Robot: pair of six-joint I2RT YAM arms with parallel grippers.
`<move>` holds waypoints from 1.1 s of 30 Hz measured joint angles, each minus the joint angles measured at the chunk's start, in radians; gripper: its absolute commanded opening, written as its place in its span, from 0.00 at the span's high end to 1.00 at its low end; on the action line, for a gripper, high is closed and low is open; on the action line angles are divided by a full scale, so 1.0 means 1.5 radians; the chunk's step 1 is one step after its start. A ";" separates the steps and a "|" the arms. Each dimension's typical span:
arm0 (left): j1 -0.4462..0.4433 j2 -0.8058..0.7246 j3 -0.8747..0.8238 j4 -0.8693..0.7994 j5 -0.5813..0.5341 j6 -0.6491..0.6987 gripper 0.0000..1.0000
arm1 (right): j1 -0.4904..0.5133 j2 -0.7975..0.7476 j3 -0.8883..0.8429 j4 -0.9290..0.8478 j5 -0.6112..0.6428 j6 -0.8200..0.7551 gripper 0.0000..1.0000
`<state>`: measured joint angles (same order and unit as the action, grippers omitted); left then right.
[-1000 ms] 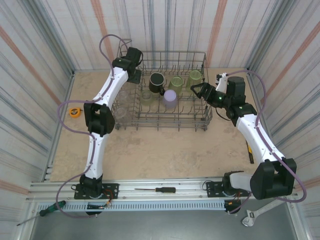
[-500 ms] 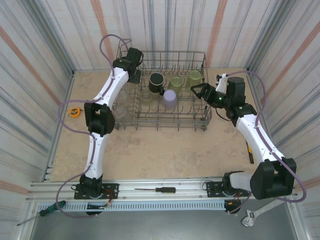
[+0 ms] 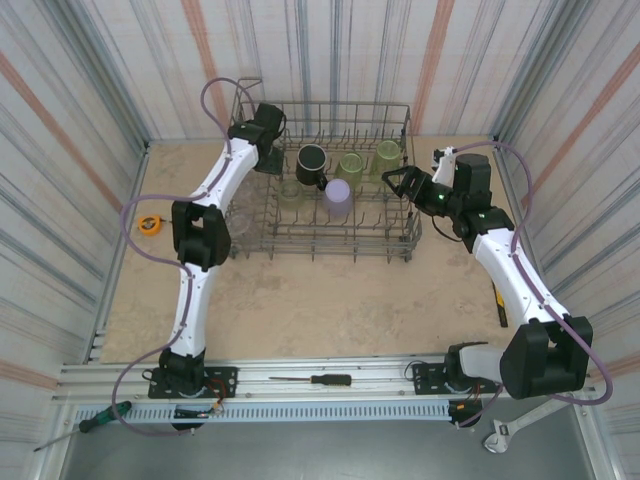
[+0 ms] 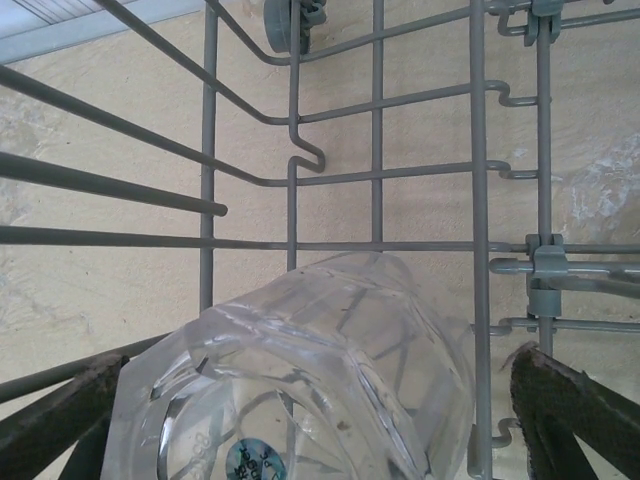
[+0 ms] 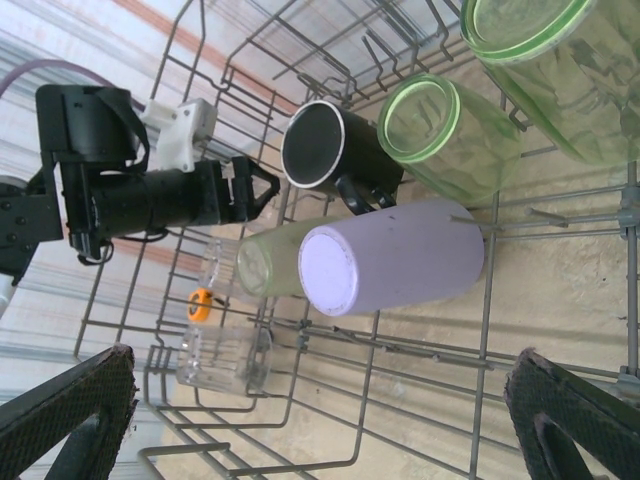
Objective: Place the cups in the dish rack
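Clear faceted plastic cup (image 4: 300, 370) rests in the far-left corner of the grey wire dish rack (image 3: 345, 104) between the parted left fingers (image 4: 565, 400), so a crooked withdrawal could snag and topple it; right fingers (image 5: 70, 410) gape too.

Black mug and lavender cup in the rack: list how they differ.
The black mug is dark; the lavender cup is pale purple. The black mug has a side handle; the lavender cup has none. The black mug sits farther from the arm bases than the lavender cup. Both rest inside the dish rack.
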<state>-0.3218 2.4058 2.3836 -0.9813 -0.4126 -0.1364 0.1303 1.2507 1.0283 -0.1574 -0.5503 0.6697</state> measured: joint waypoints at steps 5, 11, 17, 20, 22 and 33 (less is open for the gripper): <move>0.000 -0.004 -0.002 0.000 0.003 -0.013 0.01 | 0.000 0.000 0.000 0.000 0.000 0.002 0.01; 0.005 -0.024 -0.003 0.002 0.025 -0.028 0.01 | 0.000 0.000 0.000 0.000 -0.002 0.002 0.01; 0.006 -0.036 -0.025 0.026 0.025 -0.035 0.01 | 0.000 0.000 0.000 0.000 -0.002 0.002 0.01; 0.006 -0.036 -0.025 0.027 0.024 -0.037 0.01 | 0.000 0.000 0.000 0.000 -0.002 0.002 0.01; 0.006 -0.036 -0.025 0.028 0.023 -0.039 0.01 | 0.000 0.000 0.000 0.000 -0.003 0.002 0.01; 0.005 -0.085 -0.111 0.082 0.018 -0.051 0.01 | 0.000 -0.012 0.000 -0.001 -0.003 0.002 0.01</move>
<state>-0.3138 2.2780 2.2173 -0.8577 -0.3859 -0.2123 0.1303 1.2331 1.0283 -0.1581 -0.5541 0.6727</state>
